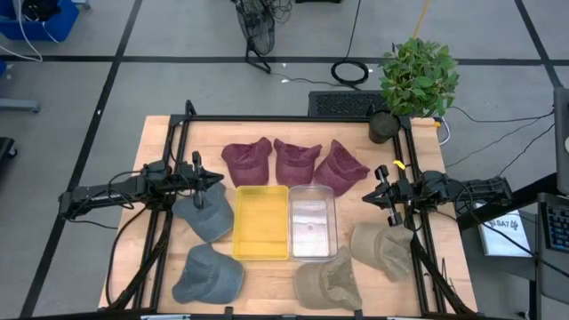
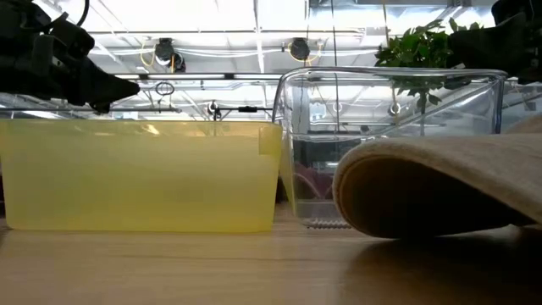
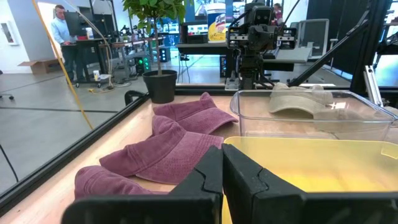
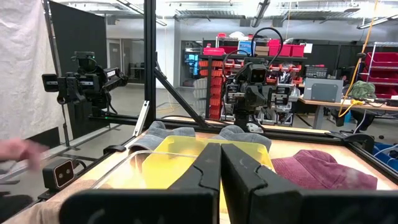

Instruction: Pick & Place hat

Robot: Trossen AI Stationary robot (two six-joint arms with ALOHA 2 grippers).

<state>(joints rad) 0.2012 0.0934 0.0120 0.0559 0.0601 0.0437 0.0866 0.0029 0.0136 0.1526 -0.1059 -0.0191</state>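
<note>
Fingers on your left gripper (image 3: 222,177) are pressed together, holding nothing, and the same goes for your right gripper (image 4: 220,174). Just ahead of the left jaws lie the yellow bin (image 3: 323,165) and, beside it, the nearest maroon hat (image 3: 155,158); two more maroon hats (image 1: 297,161) run on past it in a row, with the clear bin (image 3: 311,112) beyond the yellow one. Beneath the left gripper in the high view you have a grey hat (image 1: 204,213), with a second grey hat (image 1: 207,276) nearer the table's front edge. Ahead of the right jaws sits the clear bin, then the yellow one, then the grey hats. Under the right gripper you see a tan hat (image 1: 384,247), another tan hat (image 1: 327,283) beside it toward the front. Farther behind the right arm stands a potted plant (image 1: 416,78).
</note>
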